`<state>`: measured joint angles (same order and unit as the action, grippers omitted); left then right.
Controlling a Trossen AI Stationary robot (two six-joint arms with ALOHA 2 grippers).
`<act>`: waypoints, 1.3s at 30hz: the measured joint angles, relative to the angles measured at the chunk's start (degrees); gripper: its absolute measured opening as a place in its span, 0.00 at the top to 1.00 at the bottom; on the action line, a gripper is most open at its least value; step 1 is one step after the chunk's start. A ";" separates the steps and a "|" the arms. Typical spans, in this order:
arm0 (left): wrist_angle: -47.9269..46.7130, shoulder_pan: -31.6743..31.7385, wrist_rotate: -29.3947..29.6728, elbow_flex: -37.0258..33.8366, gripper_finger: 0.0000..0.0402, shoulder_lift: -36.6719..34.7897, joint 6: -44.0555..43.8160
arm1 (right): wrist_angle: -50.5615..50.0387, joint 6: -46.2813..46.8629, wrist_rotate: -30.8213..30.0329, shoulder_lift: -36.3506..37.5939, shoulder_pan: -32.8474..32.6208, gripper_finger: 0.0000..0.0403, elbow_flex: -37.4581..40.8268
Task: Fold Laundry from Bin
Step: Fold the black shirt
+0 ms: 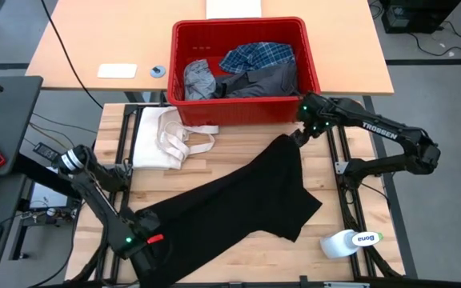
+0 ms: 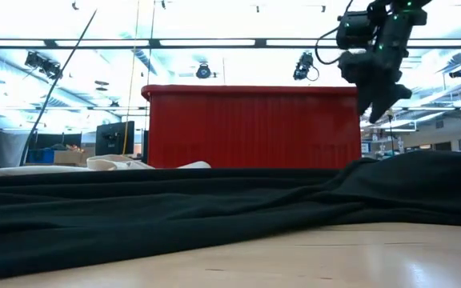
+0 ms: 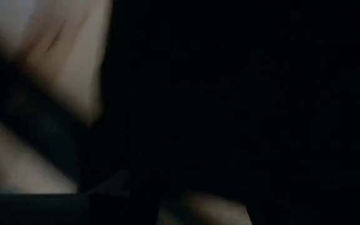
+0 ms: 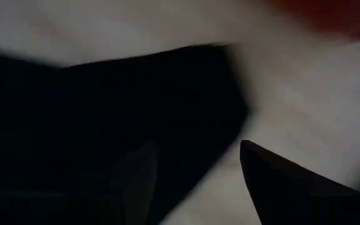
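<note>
Right tool [image 1: 297, 136]: hanging just above the far corner of the black garment [image 1: 238, 200], close in front of the bin [image 1: 181, 72]; its two fingers [image 4: 292, 187] are standing apart with nothing between them, and in the low view it is sitting clear above the cloth.
Left tool [image 1: 144, 240]: lying low at the near left corner of the black garment, at the counter's near edge; its wrist view is filling with dark cloth, and I cannot tell whether it is grasping or released.
Black garment: lying spread slantwise across the counter [image 1: 214, 164], from the near left corner up toward the bin.
Bin: standing at the far edge of the counter, holding a plaid shirt [image 1: 256, 56], a light grey garment [image 1: 199, 80] and a dark grey garment [image 1: 266, 80].
White cloth [image 1: 166, 138]: lying on the counter left of the black garment, just in front of the bin, its strap loops pointing right.
White bottle [image 1: 349, 242]: sitting at the near right corner of the counter, apart from the black garment.
</note>
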<state>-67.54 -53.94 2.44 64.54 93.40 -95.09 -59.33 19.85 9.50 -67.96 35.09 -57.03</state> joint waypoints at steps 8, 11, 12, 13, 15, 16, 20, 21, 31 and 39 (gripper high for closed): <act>21.76 10.95 16.88 0.06 0.53 1.81 15.53 | 4.66 5.12 7.85 -0.03 -16.86 0.44 6.12; 27.45 16.12 16.38 0.11 0.53 3.12 22.44 | 3.51 7.75 7.36 -0.31 -24.25 0.46 8.03; 27.98 17.46 16.24 0.11 0.53 3.44 23.82 | 2.66 8.49 7.34 -0.37 -26.31 0.47 8.90; 27.98 18.87 16.03 0.08 0.53 3.69 24.69 | 1.73 9.01 7.36 -0.57 -28.04 0.47 10.00; 27.96 21.08 15.71 0.08 0.53 3.94 25.64 | 0.97 10.55 8.19 -0.83 -31.00 0.48 12.25; 27.94 22.07 15.66 0.08 0.53 3.94 26.26 | 0.98 11.40 8.87 -0.95 -32.17 0.48 13.57; 29.68 24.60 14.91 -0.31 0.53 3.94 30.74 | 2.37 14.49 9.86 -1.55 -36.29 0.49 19.21; 29.49 24.86 14.48 -0.36 0.53 3.96 31.53 | 2.74 15.26 9.54 -1.55 -37.08 0.50 20.40; 27.21 23.35 11.15 -0.37 0.53 11.21 28.60 | 8.06 21.06 0.12 -1.53 -42.54 0.52 25.80; 26.10 22.05 12.84 -0.09 0.53 13.25 25.62 | 11.86 23.20 -2.50 -6.57 -47.84 0.55 25.69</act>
<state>-41.45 -31.89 15.28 64.45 106.65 -69.48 -47.48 43.05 7.00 -74.54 -12.75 -31.33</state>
